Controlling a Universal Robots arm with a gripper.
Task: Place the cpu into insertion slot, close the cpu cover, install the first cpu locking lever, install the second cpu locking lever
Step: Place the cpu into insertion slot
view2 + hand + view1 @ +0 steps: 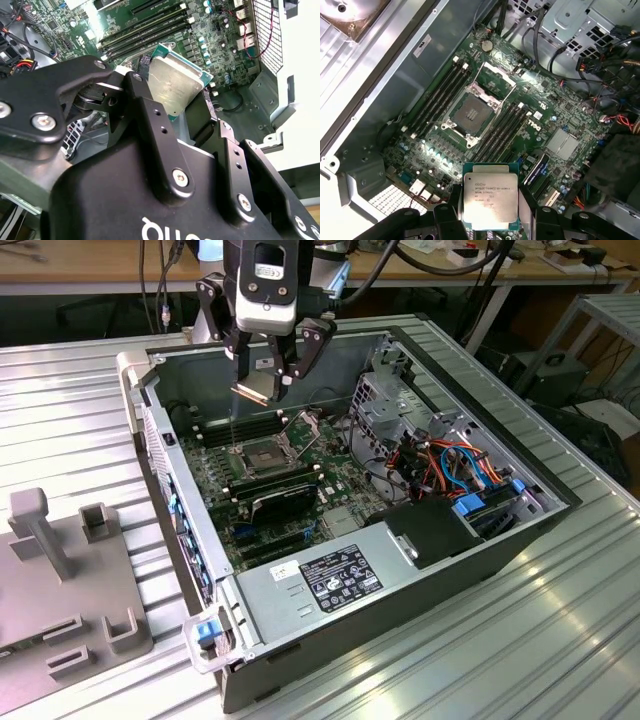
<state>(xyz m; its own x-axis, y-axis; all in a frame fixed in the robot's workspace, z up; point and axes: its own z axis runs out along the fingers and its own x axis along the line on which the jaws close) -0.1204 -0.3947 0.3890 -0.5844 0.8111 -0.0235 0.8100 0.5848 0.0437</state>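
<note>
The cpu (490,194) has a dull, faintly scratched metal top — the table (560,640) is ribbed, satin, probably aluminium.

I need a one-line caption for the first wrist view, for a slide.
The hand holds the cpu above the motherboard, its insertion slot uncovered and empty.

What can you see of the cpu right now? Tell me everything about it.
The cpu is a small flat square chip with a dull silver-grey metal top bearing fine print, rimmed by a thin green board edge. The pincer is shut on it, black fingers pressing two opposite edges. It hangs in the air over the motherboard, apart from the empty insertion slot, whose cpu cover stands open. Nothing else touches it.
</note>
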